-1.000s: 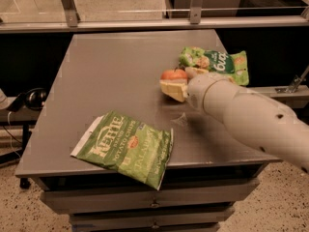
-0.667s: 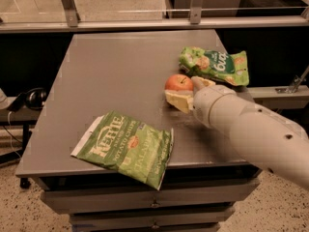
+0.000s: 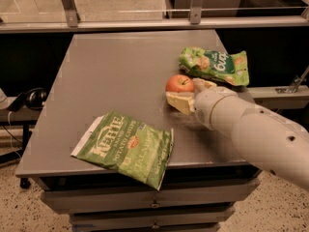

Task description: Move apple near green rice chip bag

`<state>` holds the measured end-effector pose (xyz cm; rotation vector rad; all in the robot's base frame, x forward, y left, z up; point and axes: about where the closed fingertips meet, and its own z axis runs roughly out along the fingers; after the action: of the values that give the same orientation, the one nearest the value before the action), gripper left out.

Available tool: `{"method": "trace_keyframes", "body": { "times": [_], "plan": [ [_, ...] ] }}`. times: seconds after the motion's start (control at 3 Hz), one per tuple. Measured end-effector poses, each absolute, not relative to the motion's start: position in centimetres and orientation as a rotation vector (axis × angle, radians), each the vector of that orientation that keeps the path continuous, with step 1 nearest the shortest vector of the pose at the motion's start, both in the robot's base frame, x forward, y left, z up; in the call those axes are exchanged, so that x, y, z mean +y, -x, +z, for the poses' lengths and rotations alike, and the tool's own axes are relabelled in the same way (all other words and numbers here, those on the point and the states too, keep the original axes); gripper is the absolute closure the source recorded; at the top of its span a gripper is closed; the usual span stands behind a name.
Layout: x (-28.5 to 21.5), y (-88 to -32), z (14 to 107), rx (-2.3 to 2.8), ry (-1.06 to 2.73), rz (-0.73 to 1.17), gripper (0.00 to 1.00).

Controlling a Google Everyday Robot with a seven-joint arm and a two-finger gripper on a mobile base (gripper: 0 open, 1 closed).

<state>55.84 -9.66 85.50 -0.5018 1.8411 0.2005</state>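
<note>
The red-orange apple sits on the grey table, just left of the green rice chip bag and a small gap from it. My gripper comes in from the lower right on a thick white arm. It is closed, with one cream finger lying just in front of the apple and the other at the apple's right side. The apple rests on the table at the fingertips, not lifted.
A green Kettle potato chip bag lies flat near the table's front edge, left of my arm. A metal rail runs behind the table. Drawers sit under the tabletop. Headphones lie to the left, below table level.
My arm has drawn back toward the lower right. The gripper still covers part of the apple, which is about where it was beside the rice chip bag.
</note>
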Motion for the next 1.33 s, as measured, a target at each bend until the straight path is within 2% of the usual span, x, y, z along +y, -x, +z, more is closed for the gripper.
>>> {"method": "trace_keyframes", "body": {
  "times": [0.67,1.33],
  "plan": [
    [-9.7,-55.9,85.5,1.84,0.502,0.199,1.0],
    [-15.3,-58.5,91.0,1.675,0.528,-0.037,1.0]
  ]
}}
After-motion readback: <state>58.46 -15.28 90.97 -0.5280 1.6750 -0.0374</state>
